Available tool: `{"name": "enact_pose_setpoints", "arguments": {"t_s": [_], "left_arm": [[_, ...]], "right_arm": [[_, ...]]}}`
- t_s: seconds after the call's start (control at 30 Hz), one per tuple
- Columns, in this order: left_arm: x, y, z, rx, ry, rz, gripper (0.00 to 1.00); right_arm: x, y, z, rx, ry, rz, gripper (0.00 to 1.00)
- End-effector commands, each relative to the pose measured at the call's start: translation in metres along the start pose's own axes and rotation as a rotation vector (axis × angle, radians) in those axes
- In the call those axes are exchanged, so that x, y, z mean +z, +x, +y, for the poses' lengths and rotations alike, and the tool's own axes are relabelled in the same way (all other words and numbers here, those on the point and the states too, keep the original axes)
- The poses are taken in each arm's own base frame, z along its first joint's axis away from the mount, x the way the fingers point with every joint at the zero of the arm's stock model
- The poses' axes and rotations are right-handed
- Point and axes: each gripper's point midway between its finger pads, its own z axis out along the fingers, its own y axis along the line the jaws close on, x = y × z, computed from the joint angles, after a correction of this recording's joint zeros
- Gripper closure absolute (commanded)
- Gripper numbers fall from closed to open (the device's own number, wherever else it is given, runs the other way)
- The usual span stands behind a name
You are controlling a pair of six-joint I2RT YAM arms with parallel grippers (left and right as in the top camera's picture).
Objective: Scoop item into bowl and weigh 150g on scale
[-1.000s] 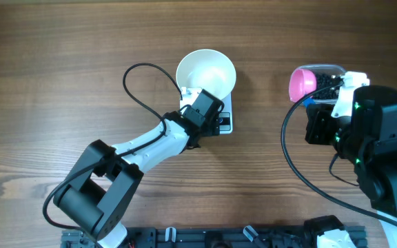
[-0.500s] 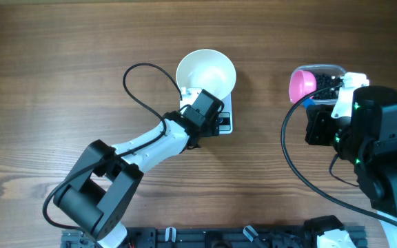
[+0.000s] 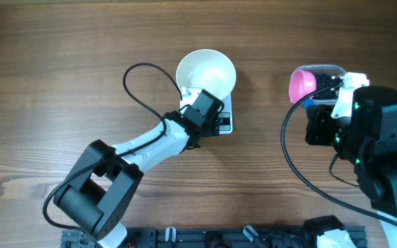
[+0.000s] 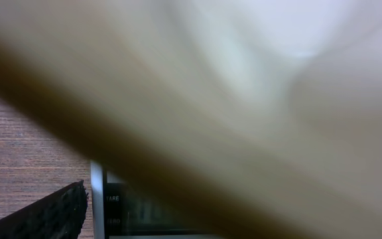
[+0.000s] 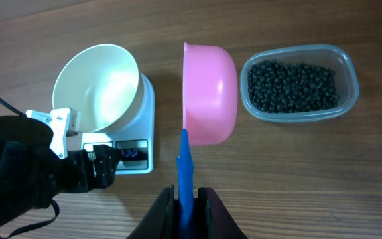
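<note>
The bowl (image 5: pixel 97 86) sits empty on the scale (image 5: pixel 144 143); the beads (image 5: pixel 292 85) all lie in the tub (image 5: pixel 350 79). The right gripper (image 5: pixel 186 199) is clamped on the handle of the scoop (image 5: pixel 209 93) beside the tub; the left gripper (image 3: pixel 193 98) stands wide open, empty, at the bowl's rim.

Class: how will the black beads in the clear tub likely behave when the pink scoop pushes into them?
The beads look small, round and glossy, so they would probably roll and slide aside. They lie loose, so they likely pour easily and could spill off a tilted pink scoop. The wall of the clear tub should contain them.
</note>
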Motion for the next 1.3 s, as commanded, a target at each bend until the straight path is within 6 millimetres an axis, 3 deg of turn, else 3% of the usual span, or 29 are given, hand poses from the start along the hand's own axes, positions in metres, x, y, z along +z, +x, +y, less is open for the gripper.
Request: {"name": "enact_pose_setpoints", "arguments": {"t_s": [0.0,0.3,1.27], "left_arm": [[0.02,0.023,0.021,0.046,-0.095,0.062,0.0],[0.031,0.037,0.024,0.058,-0.112,0.11,0.0],[0.035,0.045,0.032,0.068,-0.144,0.14,0.0]], "right_arm": [[-0.007,-0.009,-0.001,-0.017,0.011,-0.033,0.96],[-0.007,-0.009,-0.001,-0.017,0.011,-0.033,0.96],[-0.007,-0.008,-0.002,-0.017,0.013,-0.026,0.96]]}}
